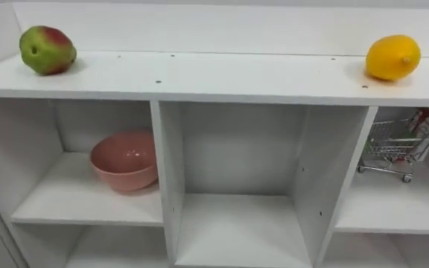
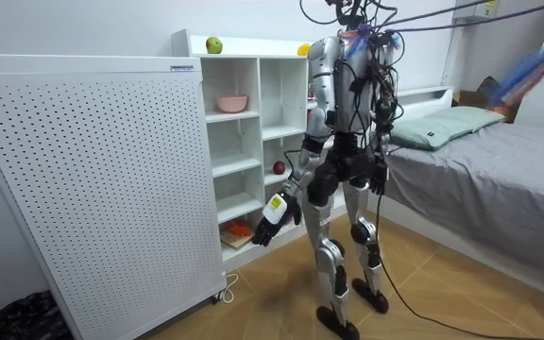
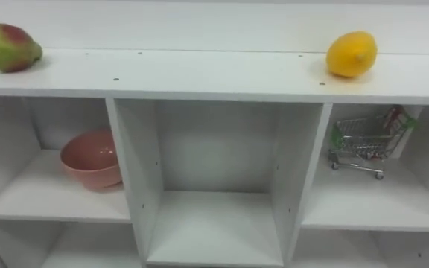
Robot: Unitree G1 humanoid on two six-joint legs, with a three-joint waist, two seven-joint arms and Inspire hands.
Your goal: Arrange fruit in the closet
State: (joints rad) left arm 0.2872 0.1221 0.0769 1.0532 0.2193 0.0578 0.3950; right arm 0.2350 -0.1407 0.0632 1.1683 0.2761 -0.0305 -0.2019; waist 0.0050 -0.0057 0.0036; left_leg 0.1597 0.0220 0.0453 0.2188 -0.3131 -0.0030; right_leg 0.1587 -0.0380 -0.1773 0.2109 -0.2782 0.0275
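Noting pear (image 1: 47, 50) and lemon (image 1: 392, 57) loose atop the closet (image 1: 222, 76), left hand (image 2: 274, 217) low beside thigh, grip open: a glancing reach likely rolls either fruit off the edge.

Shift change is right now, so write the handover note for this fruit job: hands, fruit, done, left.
Hands: left hand hangs low before the shelf unit, right hand by the hip; neither seems to carry fruit.
Fruit: green-red pear at the left end of the unit's top, lemon at the right end, a red fruit in a lower compartment.
Also: pink bowl in the upper left compartment, toy shopping cart in the upper right.
Done: no step I can confirm.
Left: probably move pear and lemon into compartments.
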